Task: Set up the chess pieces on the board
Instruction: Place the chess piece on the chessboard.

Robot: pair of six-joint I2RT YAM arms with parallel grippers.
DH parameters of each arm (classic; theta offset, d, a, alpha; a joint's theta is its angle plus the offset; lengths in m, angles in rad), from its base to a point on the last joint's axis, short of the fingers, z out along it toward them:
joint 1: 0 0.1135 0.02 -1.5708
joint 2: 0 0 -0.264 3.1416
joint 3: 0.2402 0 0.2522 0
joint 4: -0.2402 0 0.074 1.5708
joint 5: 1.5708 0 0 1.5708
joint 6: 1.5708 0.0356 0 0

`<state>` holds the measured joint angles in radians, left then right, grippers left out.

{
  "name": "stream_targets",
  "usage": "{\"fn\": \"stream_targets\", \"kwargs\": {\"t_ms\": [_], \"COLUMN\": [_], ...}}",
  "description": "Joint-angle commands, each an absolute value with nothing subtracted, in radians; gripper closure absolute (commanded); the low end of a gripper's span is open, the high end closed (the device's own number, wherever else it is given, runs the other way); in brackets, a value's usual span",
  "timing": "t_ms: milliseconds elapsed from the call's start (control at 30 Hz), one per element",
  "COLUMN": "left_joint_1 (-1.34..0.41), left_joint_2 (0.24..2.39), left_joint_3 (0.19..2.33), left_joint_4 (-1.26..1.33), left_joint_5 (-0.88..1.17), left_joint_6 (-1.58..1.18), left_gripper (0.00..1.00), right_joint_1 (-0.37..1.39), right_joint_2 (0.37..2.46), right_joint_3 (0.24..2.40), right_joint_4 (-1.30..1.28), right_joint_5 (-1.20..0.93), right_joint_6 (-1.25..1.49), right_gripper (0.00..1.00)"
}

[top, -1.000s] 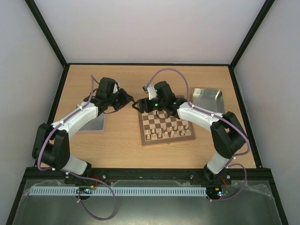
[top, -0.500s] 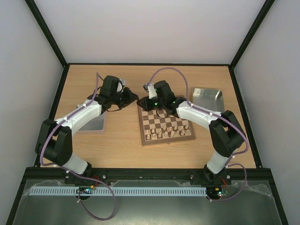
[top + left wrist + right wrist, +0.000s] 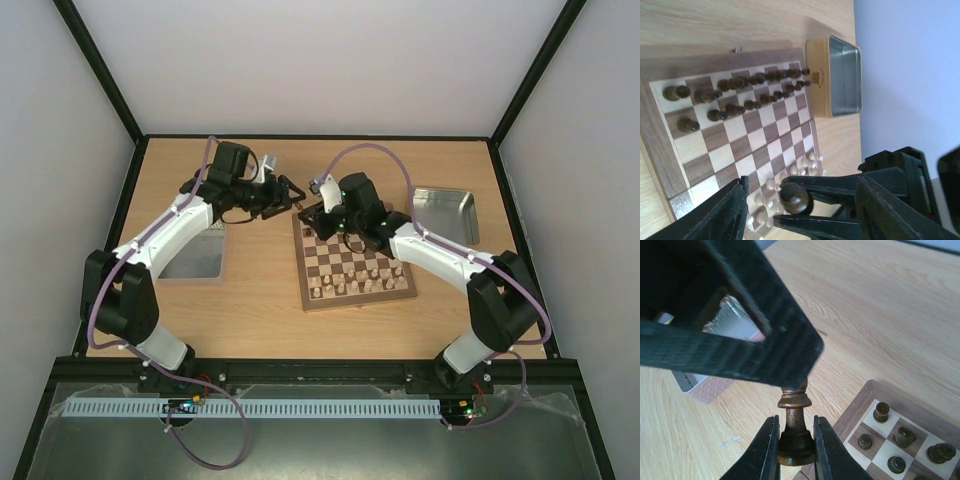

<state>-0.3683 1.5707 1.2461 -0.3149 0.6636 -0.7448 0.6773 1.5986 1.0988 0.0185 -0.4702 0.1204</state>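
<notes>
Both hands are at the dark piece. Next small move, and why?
Probably back the left hand off first: its jaws stand open either side of the dark piece, which the right hand clamps near its base, just off a corner of the board.

Seemingly left tool (image 3: 290,190) released, right tool (image 3: 796,445) took dark piece (image 3: 794,416)

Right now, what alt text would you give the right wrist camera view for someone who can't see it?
The right gripper is shut on the base of an upright dark brown chess piece above the wooden table. The other arm's black finger looms just over it; a board corner with more dark pieces sits lower right.
</notes>
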Motion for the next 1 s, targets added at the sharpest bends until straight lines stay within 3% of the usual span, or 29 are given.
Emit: {"fn": "stream_targets", "kwargs": {"t_ms": [0,267,500,667,733,867,967], "left_joint_1": [-0.353,-0.335,-0.333,-0.332,-0.332,-0.330,-0.330], "left_joint_2": [1.615,1.635,1.659,1.666,1.672,1.668,1.669], "left_joint_3": [1.303,1.323,1.313,1.321,1.320,1.321,1.320], "left_joint_4": [-0.506,-0.508,-0.531,-0.523,-0.518,-0.500,-0.497], "left_joint_5": [0.825,0.998,1.013,1.007,1.018,1.032,1.032], "left_joint_6": [-0.617,-0.624,-0.602,-0.603,-0.609,-0.612,-0.616], "left_gripper": [0.40,0.66,0.81,0.83,0.71,0.63,0.72], "right_joint_1": [0.680,0.679,0.680,0.680,0.679,0.680,0.680], "right_joint_2": [1.526,1.492,1.494,1.490,1.490,1.494,1.494], "right_joint_3": [1.039,0.991,0.992,0.988,0.986,0.988,0.989], "right_joint_4": [0.091,0.146,0.142,0.119,0.111,0.094,0.089], "right_joint_5": [-0.499,-0.493,-0.526,-0.555,-0.563,-0.563,-0.569], "right_joint_6": [-0.027,-0.085,-0.119,-0.166,-0.181,-0.191,-0.199], "right_gripper": [0.98,0.98,0.98,0.98,0.98,0.98,0.98]}}
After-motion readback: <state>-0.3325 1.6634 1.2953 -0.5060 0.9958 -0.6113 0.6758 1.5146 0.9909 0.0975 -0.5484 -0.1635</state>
